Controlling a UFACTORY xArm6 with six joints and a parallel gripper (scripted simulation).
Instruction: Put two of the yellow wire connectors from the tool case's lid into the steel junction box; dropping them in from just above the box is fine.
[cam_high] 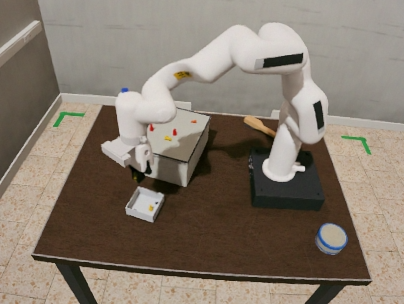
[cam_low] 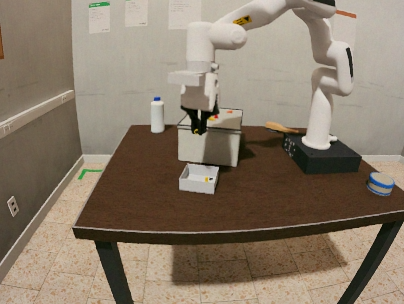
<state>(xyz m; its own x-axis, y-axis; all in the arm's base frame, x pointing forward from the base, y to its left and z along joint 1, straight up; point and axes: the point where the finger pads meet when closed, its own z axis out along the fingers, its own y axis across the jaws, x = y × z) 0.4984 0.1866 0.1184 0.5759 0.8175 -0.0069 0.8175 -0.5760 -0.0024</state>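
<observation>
The white tool case (cam_high: 177,147) stands mid-table, and its flat lid carries small red (cam_high: 175,132), yellow (cam_high: 168,138) and orange (cam_high: 194,121) wire connectors. The steel junction box (cam_high: 145,203) is a small open white tray in front of the case, with one yellow connector (cam_high: 150,207) inside; it also shows in the exterior view (cam_low: 199,178). My gripper (cam_low: 198,127) (cam_high: 136,175) points down at the case's front left corner, above the table and behind the box. It is shut on a small yellow wire connector (cam_low: 198,131) at the fingertips.
A white bottle with a blue cap (cam_low: 157,115) stands behind the case at the left. A wooden brush (cam_high: 259,125) lies at the back, by the arm's black base (cam_high: 286,180). A blue-rimmed tape roll (cam_high: 331,238) sits at the front right.
</observation>
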